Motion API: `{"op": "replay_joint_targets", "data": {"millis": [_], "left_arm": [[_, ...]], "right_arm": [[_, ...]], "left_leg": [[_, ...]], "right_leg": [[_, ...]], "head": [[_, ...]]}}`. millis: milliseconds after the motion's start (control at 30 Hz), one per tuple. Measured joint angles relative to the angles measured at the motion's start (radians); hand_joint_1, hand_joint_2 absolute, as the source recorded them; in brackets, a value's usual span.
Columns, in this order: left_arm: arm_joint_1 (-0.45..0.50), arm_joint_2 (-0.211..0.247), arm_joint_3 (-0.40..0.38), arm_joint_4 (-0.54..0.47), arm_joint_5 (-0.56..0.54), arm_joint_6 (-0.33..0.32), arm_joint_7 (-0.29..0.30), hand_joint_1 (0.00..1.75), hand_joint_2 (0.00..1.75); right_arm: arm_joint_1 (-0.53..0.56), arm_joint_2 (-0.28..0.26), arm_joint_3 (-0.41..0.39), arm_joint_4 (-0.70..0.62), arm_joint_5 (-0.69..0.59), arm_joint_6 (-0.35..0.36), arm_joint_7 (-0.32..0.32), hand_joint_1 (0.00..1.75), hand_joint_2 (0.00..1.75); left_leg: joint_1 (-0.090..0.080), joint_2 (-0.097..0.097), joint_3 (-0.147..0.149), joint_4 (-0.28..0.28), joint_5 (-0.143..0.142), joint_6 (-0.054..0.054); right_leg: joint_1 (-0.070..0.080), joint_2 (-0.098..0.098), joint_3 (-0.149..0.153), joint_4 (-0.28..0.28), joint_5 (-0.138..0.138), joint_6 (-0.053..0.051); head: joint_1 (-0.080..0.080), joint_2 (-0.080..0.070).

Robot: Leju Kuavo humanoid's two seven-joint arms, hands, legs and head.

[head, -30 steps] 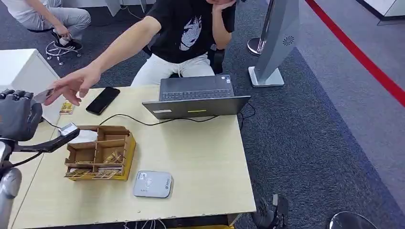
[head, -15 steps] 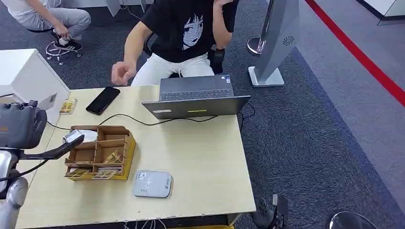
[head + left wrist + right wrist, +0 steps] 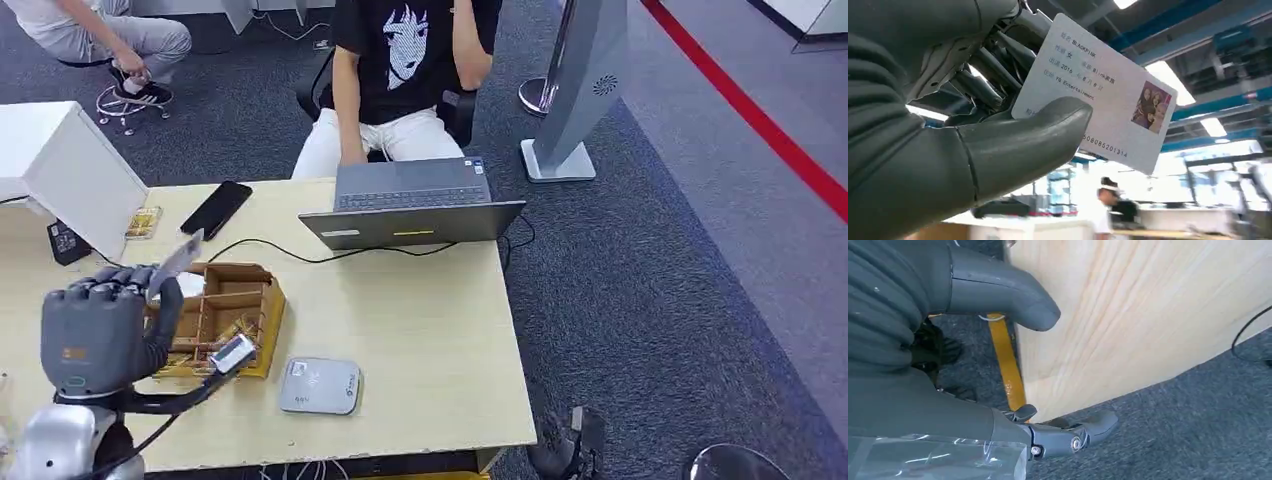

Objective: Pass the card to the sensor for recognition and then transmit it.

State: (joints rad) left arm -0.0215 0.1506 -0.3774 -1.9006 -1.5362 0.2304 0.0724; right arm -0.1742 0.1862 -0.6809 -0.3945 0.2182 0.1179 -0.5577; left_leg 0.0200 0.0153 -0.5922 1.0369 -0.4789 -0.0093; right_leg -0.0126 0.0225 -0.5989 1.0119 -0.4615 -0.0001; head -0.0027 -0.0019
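Note:
My left hand point(image 3: 100, 335) is raised over the near left part of the table, in front of the cardboard organizer point(image 3: 225, 310). It pinches a white ID card point(image 3: 180, 255) between thumb and fingers, and the card sticks up above the hand. In the left wrist view the card point(image 3: 1103, 100) shows printed text and a small photo, with the thumb point(image 3: 1023, 140) pressed on its face. The grey card sensor point(image 3: 320, 385) lies flat near the table's front edge, to the right of the hand. My right hand point(image 3: 908, 390) hangs beside the table edge, fingers apart and holding nothing.
A laptop point(image 3: 410, 205) stands open at the table's far side, with a person point(image 3: 400, 70) seated behind it. A black phone point(image 3: 215, 210), a cable and a white box point(image 3: 60, 160) sit at the far left. A grey stand point(image 3: 580, 90) rises on the carpet.
The person's arm, reaching toward my left hand a second ago, has pulled back. My left hand has come down and to the right with the card, toward the organizer.

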Motion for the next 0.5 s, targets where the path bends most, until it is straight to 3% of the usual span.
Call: {"op": "replay_joint_targets", "data": {"millis": [200,300,500], "left_arm": [[0.094,-0.095,-0.118,0.007,0.008,0.019,-0.076,1.75,1.75],[0.122,-0.114,-0.149,0.035,0.036,0.020,-0.097,1.75,1.75],[0.155,-0.122,-0.170,0.120,0.107,0.023,-0.083,1.75,1.75]], "right_arm": [[0.000,0.000,-0.011,-0.004,-0.001,0.002,-0.010,0.00,1.75],[0.000,0.000,-0.021,-0.007,-0.005,0.003,-0.011,0.00,1.75],[0.001,0.000,-0.027,-0.011,-0.004,0.003,-0.011,0.00,1.75]], "left_leg": [[0.000,-0.002,-0.001,0.000,-0.001,0.001],[0.000,-0.003,-0.001,0.000,-0.001,0.001],[0.000,-0.005,-0.002,0.000,-0.001,0.001]], "right_leg": [[0.000,-0.002,0.000,0.000,-0.001,0.001],[0.000,-0.003,0.000,0.000,-0.001,0.002],[0.000,-0.004,0.000,0.000,-0.002,0.002]], "head": [[0.000,0.000],[0.000,0.000],[0.000,0.000]]}}
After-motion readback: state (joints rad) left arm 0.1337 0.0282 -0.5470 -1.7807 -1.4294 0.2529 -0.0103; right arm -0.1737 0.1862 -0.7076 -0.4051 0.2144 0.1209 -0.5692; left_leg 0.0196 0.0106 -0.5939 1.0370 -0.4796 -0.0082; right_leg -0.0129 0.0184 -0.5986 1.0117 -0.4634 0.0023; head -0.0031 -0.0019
